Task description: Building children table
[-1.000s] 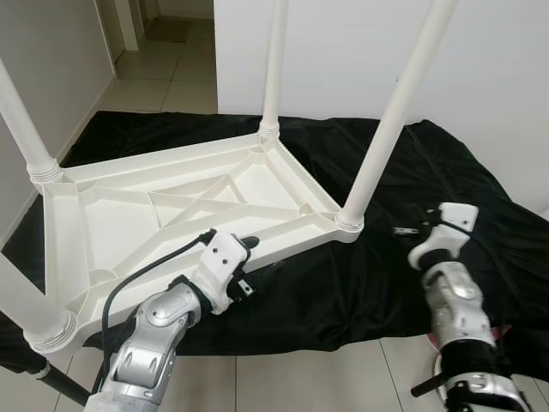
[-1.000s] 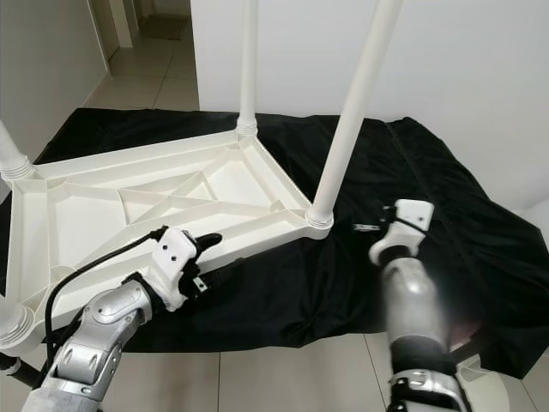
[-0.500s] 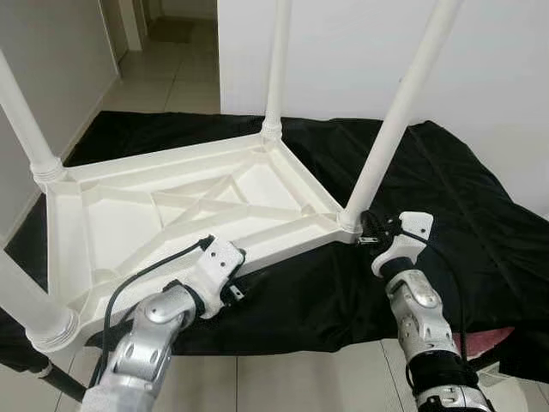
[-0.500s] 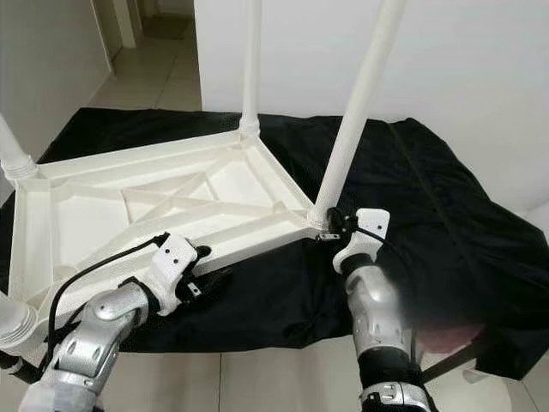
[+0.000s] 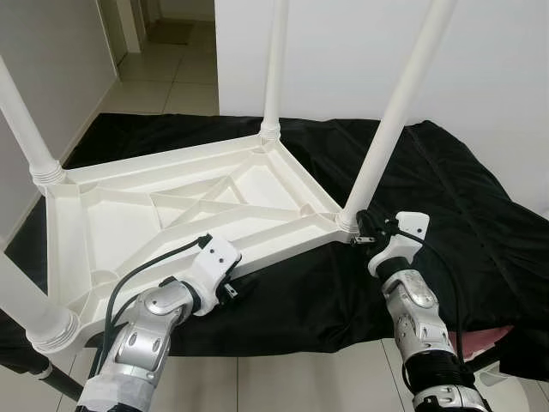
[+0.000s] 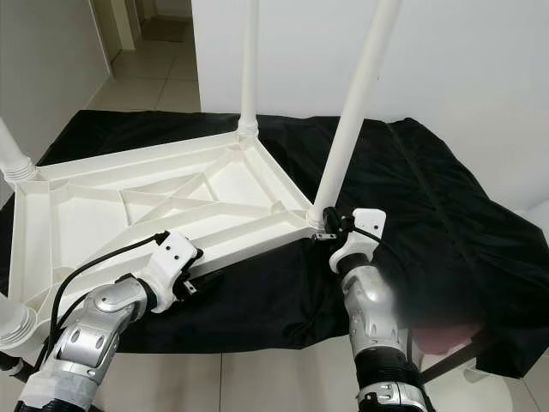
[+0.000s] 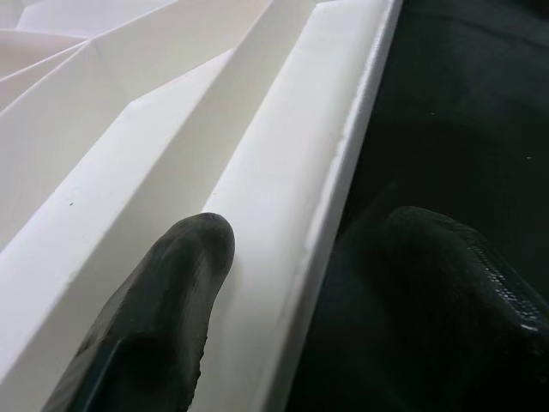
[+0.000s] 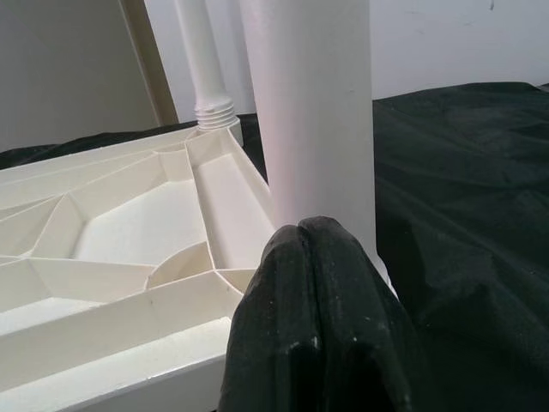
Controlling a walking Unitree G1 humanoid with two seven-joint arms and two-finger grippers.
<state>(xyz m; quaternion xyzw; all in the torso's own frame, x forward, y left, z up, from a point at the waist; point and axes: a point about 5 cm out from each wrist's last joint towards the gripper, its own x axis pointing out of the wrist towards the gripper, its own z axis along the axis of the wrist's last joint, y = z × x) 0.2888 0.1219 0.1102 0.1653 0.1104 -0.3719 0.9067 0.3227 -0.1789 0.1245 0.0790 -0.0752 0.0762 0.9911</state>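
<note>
Right gripper, fingers together, has reached the leg base; left gripper is straddling the tabletop rim, best squeezing squarely.

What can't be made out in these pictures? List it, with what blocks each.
- Tops of the white plastic table legs: cut off by the upper edge of both eye views.
- The near leg's socket joint: in the right wrist view, covered by the shut black fingers of the right gripper.
- Pink thing: in the left eye view, mostly under the black cloth.
</note>
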